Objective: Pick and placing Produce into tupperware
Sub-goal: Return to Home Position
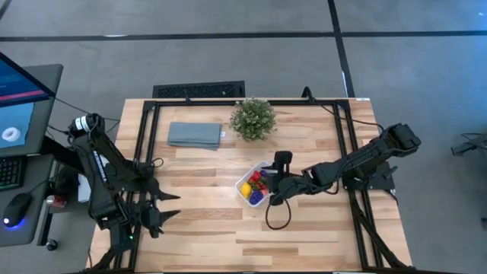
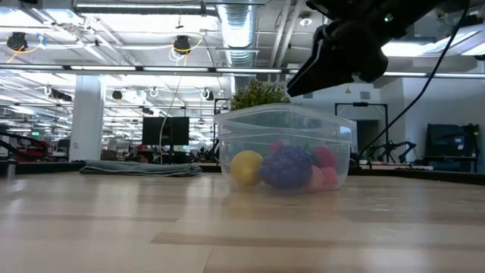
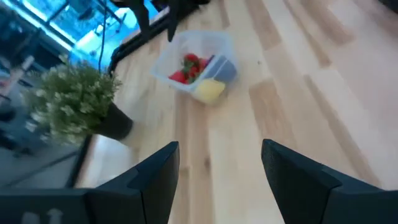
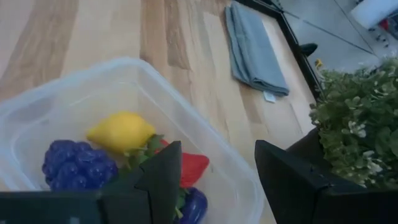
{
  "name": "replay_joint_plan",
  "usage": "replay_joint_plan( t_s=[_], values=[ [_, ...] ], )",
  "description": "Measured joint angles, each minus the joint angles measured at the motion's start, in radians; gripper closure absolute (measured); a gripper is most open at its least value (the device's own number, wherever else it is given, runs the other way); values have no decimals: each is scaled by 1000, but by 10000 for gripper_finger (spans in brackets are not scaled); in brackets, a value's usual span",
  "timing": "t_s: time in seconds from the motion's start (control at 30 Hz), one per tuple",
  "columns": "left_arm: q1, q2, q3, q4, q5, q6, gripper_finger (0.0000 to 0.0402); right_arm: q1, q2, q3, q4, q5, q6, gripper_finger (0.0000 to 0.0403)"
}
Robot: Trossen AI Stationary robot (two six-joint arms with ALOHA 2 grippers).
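The clear tupperware (image 1: 240, 186) stands on the table a little right of the middle. In it lie the produce: a yellow piece (image 4: 121, 132), a purple bunch (image 4: 78, 167), a red strawberry (image 4: 194, 167) and small pink-red pieces (image 2: 324, 158). My right gripper (image 4: 217, 163) hangs open just above the box's right side (image 2: 333, 53), clear of its rim, with nothing between its fingers. My left gripper (image 3: 221, 155) is open and empty over the table's left part (image 1: 163, 207), pointing toward the box (image 3: 217, 40).
A bushy potted plant (image 1: 253, 118) stands at the far edge behind the box. A folded grey-blue cloth (image 1: 195, 135) lies left of it. Black frame rails (image 1: 144, 137) run along the table's sides. Bare wood stretches across the near half.
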State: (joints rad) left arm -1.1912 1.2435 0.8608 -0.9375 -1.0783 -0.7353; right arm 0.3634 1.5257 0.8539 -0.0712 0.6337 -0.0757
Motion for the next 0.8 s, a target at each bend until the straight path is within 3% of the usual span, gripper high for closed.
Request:
replay_joint_plan(
  t_s=[0.07,0.23,0.4,0.53,0.67,0.8],
  values=[
    [3,0,-1,-11,-13,20,181,-3,0,2,4,0,-3,175],
    [35,0,-1,5,-210,35,181,-7,0,22,5,-3,54,176],
    [112,0,-1,121,-242,194,181,-3,0,34,5,-10,56,175],
    [200,0,-1,316,-79,388,181,-6,0,34,6,-41,52,175],
    [296,0,-1,613,233,693,181,-20,0,34,29,-71,42,174],
    [368,0,-1,801,496,929,181,-26,0,34,52,-130,40,175]
  ],
)
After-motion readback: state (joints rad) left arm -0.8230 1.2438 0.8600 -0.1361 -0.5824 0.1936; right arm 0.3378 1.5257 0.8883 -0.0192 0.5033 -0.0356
